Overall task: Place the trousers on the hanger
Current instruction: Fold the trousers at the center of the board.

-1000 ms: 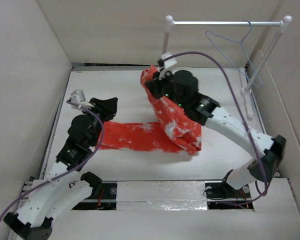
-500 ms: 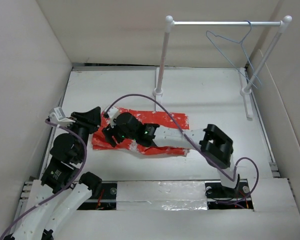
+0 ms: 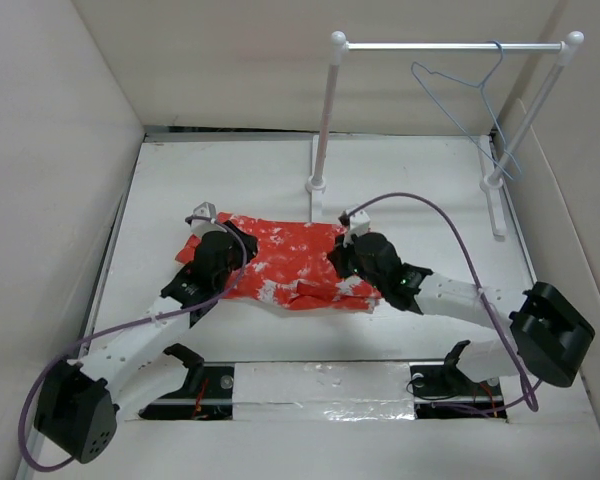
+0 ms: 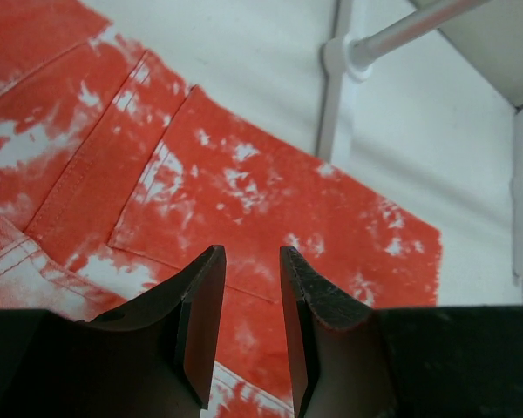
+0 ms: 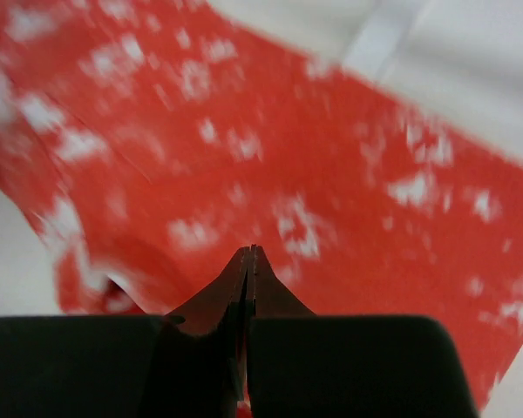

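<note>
The red-orange trousers (image 3: pixel 290 255) with white blotches lie folded into a flat strip in the middle of the table. My left gripper (image 3: pixel 240 252) hangs low over their left end, jaws a little apart and empty; the left wrist view shows a back pocket of the trousers (image 4: pixel 244 174) under the gripper (image 4: pixel 248 252). My right gripper (image 3: pixel 337 258) is at their right end, shut, tips just above the blurred cloth (image 5: pixel 288 148) in the right wrist view (image 5: pixel 249 251). The thin blue-grey wire hanger (image 3: pixel 446 76) hangs by its hook from the rail at the far right.
The white two-pole rail stand with its metal crossbar (image 3: pixel 450 45) stands at the back; its left post and base (image 4: pixel 336 104) are just beyond the trousers. White enclosure walls (image 3: pixel 60 150) close in the table on the left, back and right.
The right gripper held the trousers up a second ago, then laid them folded on the table and pulled back to their right end. The left arm moved in over their left end.
</note>
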You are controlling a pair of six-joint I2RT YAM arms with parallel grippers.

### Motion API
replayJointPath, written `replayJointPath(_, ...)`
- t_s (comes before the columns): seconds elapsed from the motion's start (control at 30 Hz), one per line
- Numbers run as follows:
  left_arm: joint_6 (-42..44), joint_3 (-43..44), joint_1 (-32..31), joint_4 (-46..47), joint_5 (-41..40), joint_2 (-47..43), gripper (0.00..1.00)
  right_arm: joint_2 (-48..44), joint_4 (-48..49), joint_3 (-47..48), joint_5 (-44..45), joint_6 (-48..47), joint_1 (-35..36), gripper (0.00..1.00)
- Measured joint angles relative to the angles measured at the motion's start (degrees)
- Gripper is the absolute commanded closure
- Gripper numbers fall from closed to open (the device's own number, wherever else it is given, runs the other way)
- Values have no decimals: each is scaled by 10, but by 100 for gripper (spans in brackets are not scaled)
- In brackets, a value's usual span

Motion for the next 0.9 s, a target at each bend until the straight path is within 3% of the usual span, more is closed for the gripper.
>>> replayJointPath(0.17, -11, -60, 14, 35, 1, 15, 71, 16, 10, -114, -2, 45, 14, 100)
replayJointPath(0.37, -6, -112, 16, 56, 17, -13, 74, 23, 53, -163, 24, 82, 63, 100)
replayJointPath(0.57, 24, -31, -104, 77, 17, 75, 81, -59, 8, -165, 62, 87, 75, 100)
replayJointPath(0.63, 34, 9, -147, 91, 16, 123, 92, -108, -29, -155, 75, 75, 66, 98)
replayJointPath(0.7, 41, 29, -175, 108, 16, 157, 100, -155, -64, -133, 81, 53, 39, 95)
replayJointPath(0.77, 47, 31, -188, 127, 18, 182, 100, -199, -97, -96, 77, 18, -17, 100)
replayJointPath(0.9, 63, 31, -196, 140, 24, 210, 100, -253, -153, 17, 39, -69, -182, 100)
